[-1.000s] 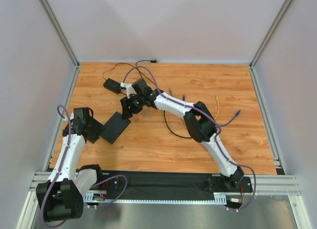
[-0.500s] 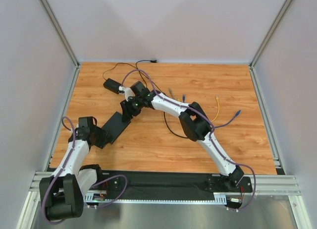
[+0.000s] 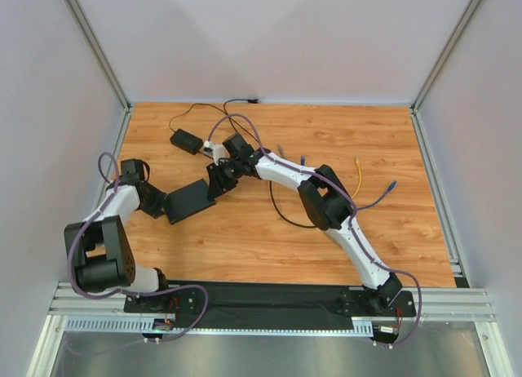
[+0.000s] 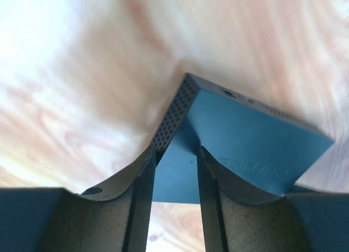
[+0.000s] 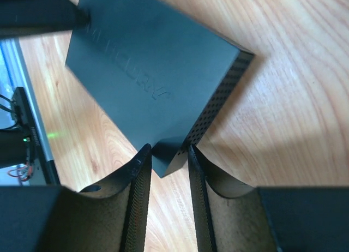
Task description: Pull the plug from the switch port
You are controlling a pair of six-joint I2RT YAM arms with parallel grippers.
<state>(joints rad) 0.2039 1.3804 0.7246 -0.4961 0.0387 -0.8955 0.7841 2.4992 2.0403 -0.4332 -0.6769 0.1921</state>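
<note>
Up top, the switch (image 3: 188, 201) sits stretched between left gripper (image 3: 161, 204) and right gripper (image 3: 217, 185), one per end. Left wrist: jaws clamped on a corner. Right wrist: same deal (can't spot the plug anywhere).

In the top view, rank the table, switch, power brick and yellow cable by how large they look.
1. table
2. switch
3. power brick
4. yellow cable, about as long as the brick but far thinner
All lie at table level, so nearness barely skews this.
</note>
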